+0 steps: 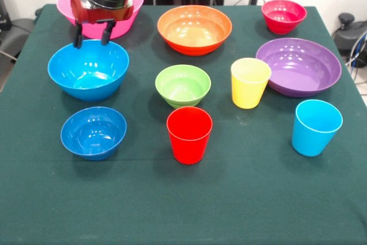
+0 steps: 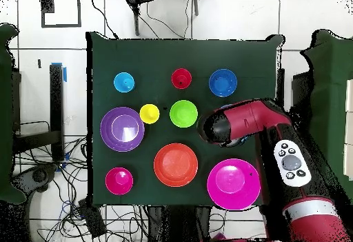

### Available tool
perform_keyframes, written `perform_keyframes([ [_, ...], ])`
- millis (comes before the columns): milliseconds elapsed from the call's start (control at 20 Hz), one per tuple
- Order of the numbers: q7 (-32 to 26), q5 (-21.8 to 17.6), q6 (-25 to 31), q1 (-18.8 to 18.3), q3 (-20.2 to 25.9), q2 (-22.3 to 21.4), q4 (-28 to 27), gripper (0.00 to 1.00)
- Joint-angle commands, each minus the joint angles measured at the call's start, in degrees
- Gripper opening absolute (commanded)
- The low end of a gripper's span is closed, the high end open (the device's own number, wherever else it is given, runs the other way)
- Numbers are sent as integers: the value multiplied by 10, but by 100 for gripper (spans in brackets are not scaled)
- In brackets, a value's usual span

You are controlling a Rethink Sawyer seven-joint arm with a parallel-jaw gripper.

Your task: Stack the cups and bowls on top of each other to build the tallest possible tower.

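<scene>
My gripper (image 1: 92,35) hangs open just above the far rim of the large blue bowl (image 1: 88,72), with nothing between its fingers (image 1: 77,38). In the overhead view the arm (image 2: 238,122) covers that bowl and the gripper. In front stand the small blue bowl (image 1: 93,133), the red cup (image 1: 189,135) and the sky-blue cup (image 1: 316,127). The green bowl (image 1: 183,85) and yellow cup (image 1: 250,82) are in the middle. The purple bowl (image 1: 298,66), small red bowl (image 1: 284,15) and orange bowl (image 1: 195,28) lie further back. The pink bowl (image 1: 127,16) is half hidden behind the arm. Every piece stands alone and upright.
A dark green cloth covers the table (image 1: 258,199). Cables (image 2: 69,177) lie on the floor beside it. In the overhead view the sky-blue cup (image 2: 124,82), red cup (image 2: 181,78) and small blue bowl (image 2: 223,82) form the row farthest from the base.
</scene>
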Motion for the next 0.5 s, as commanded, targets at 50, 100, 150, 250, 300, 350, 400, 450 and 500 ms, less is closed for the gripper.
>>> perform_keyframes([
  [50, -104, -54, 20, 17, -5, 3, -2, 100],
  [100, -104, -54, 21, 18, -7, 3, -2, 100],
  [150, -104, -54, 22, 20, -9, 4, -3, 100],
  [250, -102, -59, 24, 23, -15, 6, -4, 100],
  [300, -104, -59, 25, 22, -17, 7, -4, 100],
  [350, -103, -61, 23, 24, -19, 9, -4, 100],
  [400, -99, -65, 22, 26, -24, 10, -5, 100],
  [450, -96, -69, 22, 28, -28, 12, -6, 100],
  [500, -94, -72, 20, 30, -30, 13, -6, 100],
])
